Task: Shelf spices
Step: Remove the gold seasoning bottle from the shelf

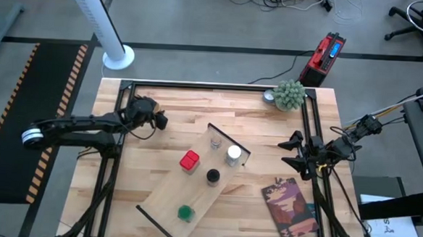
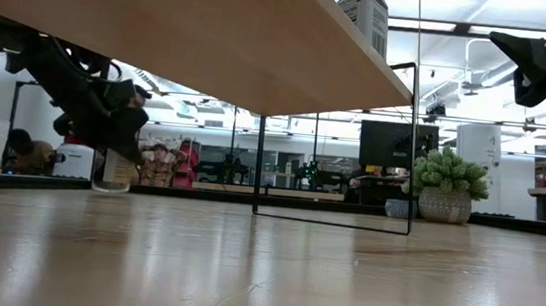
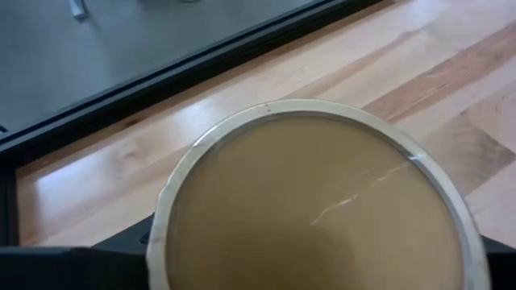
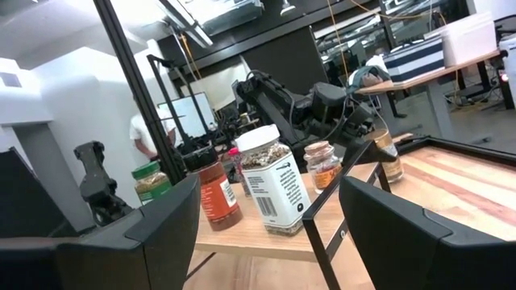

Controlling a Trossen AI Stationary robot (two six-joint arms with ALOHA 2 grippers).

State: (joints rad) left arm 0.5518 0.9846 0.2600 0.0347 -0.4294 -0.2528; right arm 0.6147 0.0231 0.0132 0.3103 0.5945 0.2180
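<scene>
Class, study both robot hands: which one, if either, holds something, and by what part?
The left hand grips the tan-topped spice jar near its top, at the table's back left. The right hand is open and holds nothing.

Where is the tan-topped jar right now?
In the high view the tan-topped jar is off the shelf, at the table's back-left, under the left gripper; the low view shows it resting on the tabletop.

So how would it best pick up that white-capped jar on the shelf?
By its cap or shoulders, coming straight down from above. The white-capped jar stands upright near the shelf's end, with a black rail and a glass jar close beside it, so a sideways approach looks crowded.
</scene>
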